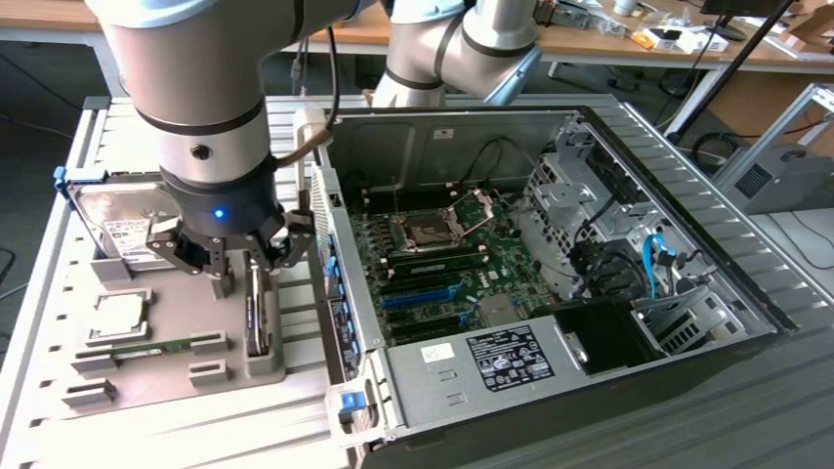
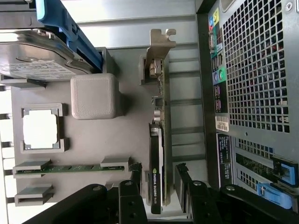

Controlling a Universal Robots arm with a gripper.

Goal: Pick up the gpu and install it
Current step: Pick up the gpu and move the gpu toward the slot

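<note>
Over the grey tray, I see my arm pointing straight down, pincer spread apart astride the one upright graphics card.

My arm points straight down, my pincer hanging low, jaws part open.

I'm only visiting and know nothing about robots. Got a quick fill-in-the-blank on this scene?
1. The hand has its fingers ___, one on each side of the gpu.
2. The gpu stands on its ___ in the grey holder.
3. The hard drive has a label coloured ___.
Missing words: open, edge, white.
</note>
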